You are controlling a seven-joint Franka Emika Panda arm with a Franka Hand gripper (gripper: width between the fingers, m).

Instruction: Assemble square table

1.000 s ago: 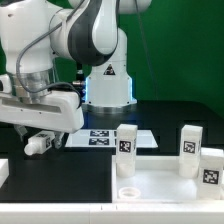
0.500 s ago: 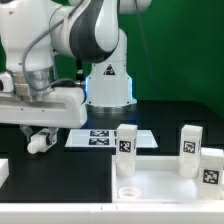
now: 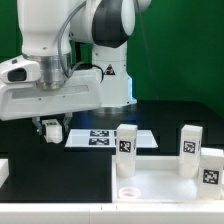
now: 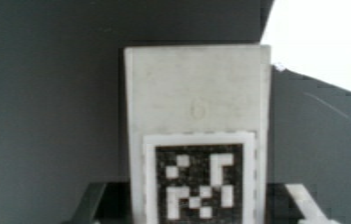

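Wrist view: a white table leg (image 4: 193, 130) with tag stands between the two fingers of the gripper (image 4: 193, 205), which is clamped on it. Exterior view: tabletop (image 3: 165, 180) nearest, three legs (image 3: 126, 150) upright on it; marker board (image 3: 105, 138) beyond.

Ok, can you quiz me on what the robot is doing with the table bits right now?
1. True or false: the claw is empty.
2. How many legs stand free on the square slab?
3. The marker board lies: A on the black table, B on the square slab, C in the claw.

Key:
1. False, it grips a leg.
2. Three.
3. A.
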